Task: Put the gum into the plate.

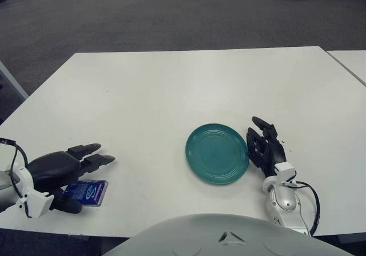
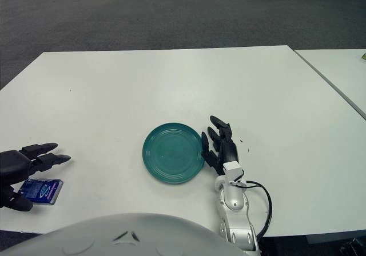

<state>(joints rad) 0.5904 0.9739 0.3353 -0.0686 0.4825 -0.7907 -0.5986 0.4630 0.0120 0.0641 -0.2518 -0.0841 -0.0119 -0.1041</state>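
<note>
A blue gum pack [image 1: 90,191] lies flat on the white table near its front left edge. My left hand [image 1: 77,170] hovers over it with its fingers spread: two fingers reach past its far side and the thumb [image 1: 68,206] sits at its near side. The pack shows no sign of being lifted. A round teal plate [image 1: 217,153] sits empty in the middle front of the table. My right hand [image 1: 265,146] shows just right of the plate, fingers relaxed and holding nothing.
The white table [image 1: 189,90] stretches far behind the plate. A second white table [image 1: 350,62] stands at the far right, with a narrow gap between. Grey carpet lies beyond.
</note>
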